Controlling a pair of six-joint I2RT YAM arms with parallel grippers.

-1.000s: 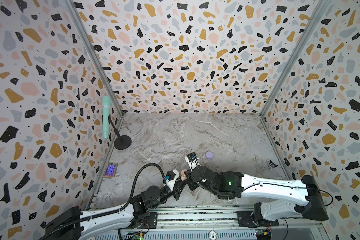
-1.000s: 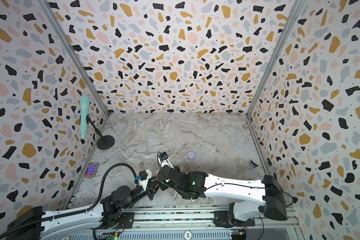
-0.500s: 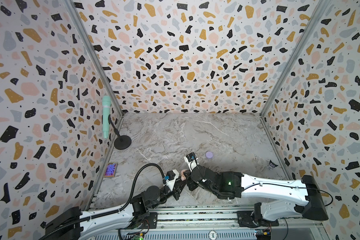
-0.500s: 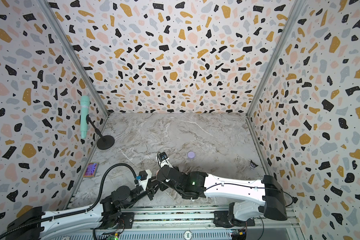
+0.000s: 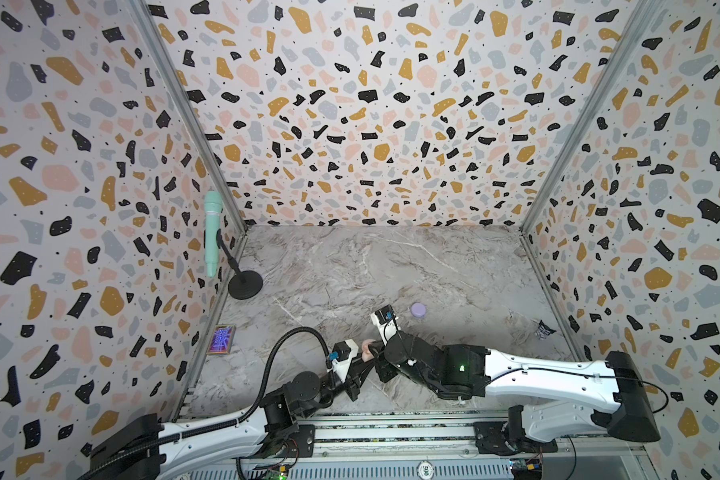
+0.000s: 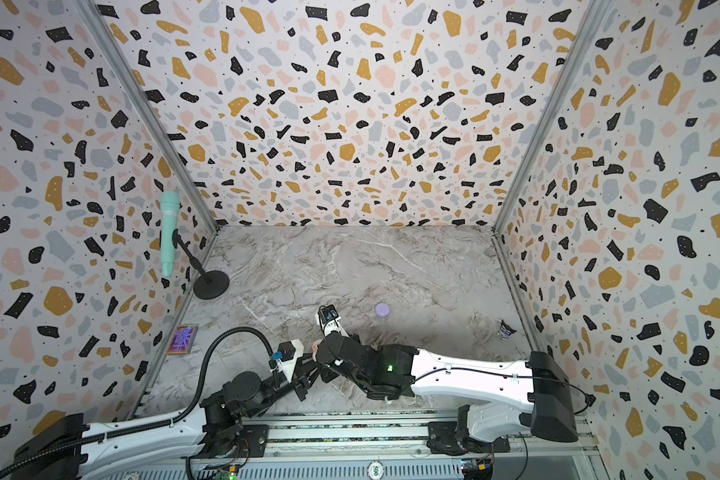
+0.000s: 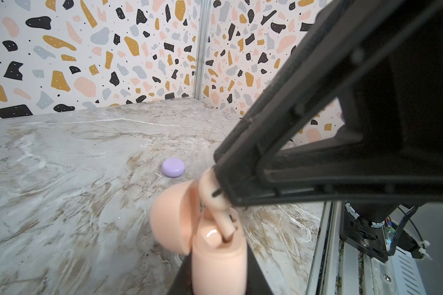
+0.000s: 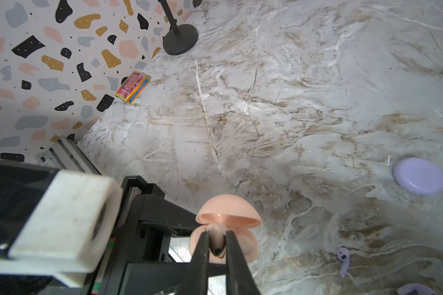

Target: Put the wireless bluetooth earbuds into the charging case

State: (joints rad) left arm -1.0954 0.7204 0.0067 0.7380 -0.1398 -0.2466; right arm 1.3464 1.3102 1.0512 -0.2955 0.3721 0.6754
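Note:
The pink charging case [image 7: 219,263] is held upright with its lid [image 7: 169,219] swung open, and my left gripper [image 7: 215,283] is shut on its body. My right gripper [image 8: 216,233] is shut on a pale pink earbud [image 7: 210,189], whose stem reaches down into the case's opening. In both top views the two grippers meet near the front middle, at the pink case [image 5: 366,349] [image 6: 316,347]. A lavender earbud [image 8: 344,259] lies loose on the marble. A closed lavender case [image 5: 418,309] [image 6: 382,309] lies further back on the right.
A mint microphone [image 5: 213,232] on a black stand [image 5: 245,284] is at the back left. A small colourful box [image 5: 223,340] lies by the left wall and a dark wrapper [image 5: 543,329] by the right wall. A metal rail [image 5: 391,432] runs along the front edge.

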